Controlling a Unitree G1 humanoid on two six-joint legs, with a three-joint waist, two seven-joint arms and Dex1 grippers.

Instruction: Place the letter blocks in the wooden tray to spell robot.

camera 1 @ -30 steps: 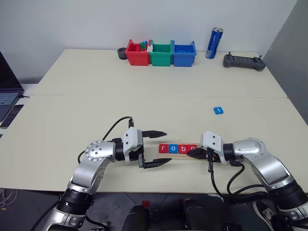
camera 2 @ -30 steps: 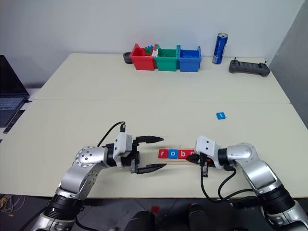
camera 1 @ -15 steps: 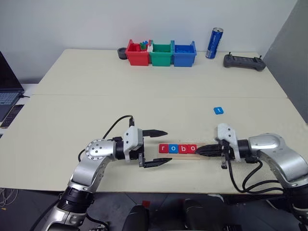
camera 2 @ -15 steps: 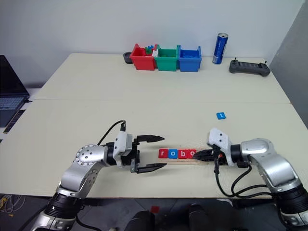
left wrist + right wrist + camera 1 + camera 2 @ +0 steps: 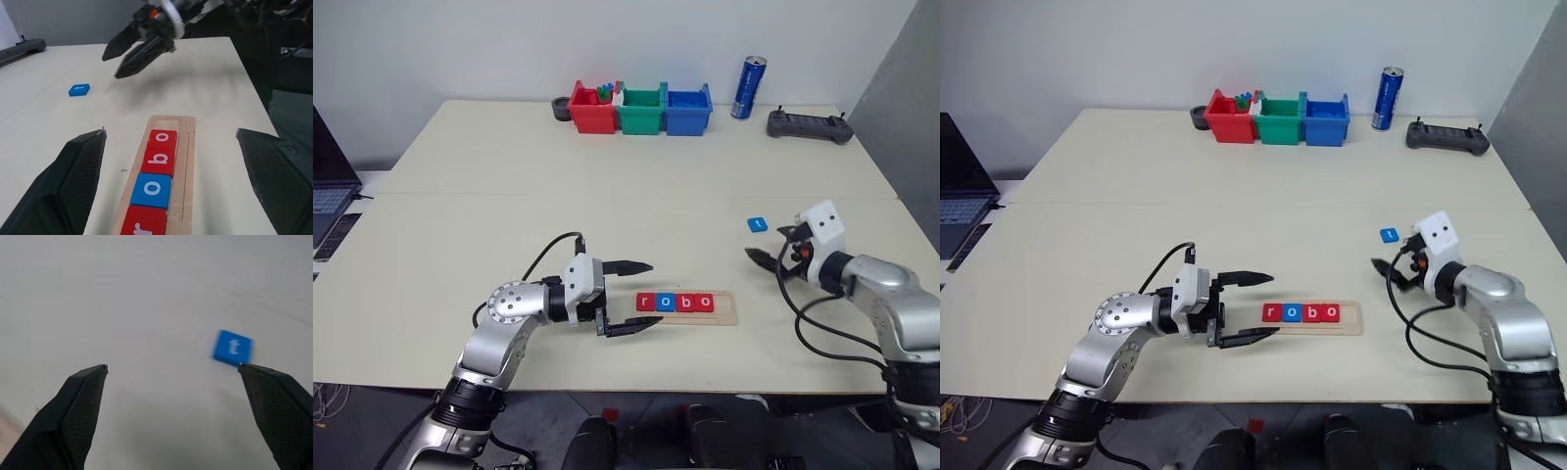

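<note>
A laptop sits past the table's left edge. My left gripper hangs near the front edge of the table, left of middle, its two black fingers spread wide and empty, pointing level at the left end of the wooden tray.

The tray lies lengthwise near the front edge, about midway along it. In its groove four letter blocks sit in a touching row: red r, blue o, red b, red o, read from the left. The right end of the tray past the last o is bare wood.

At the back edge, a little left of middle, three bins stand side by side: a red bin, a green bin and a blue bin, with a dark round object just left of the red one. Right of them stands a blue drink can, upright, and further right a black handheld controller lies near the back right corner.

The fifth block, the blue t block, lies flat on the table's right half, well apart from the tray. My right gripper is raised over the table just in front of and to the right of that tile, fingers parted wide with nothing between them; in the right wrist view the t sits just beside one fingertip.
</note>
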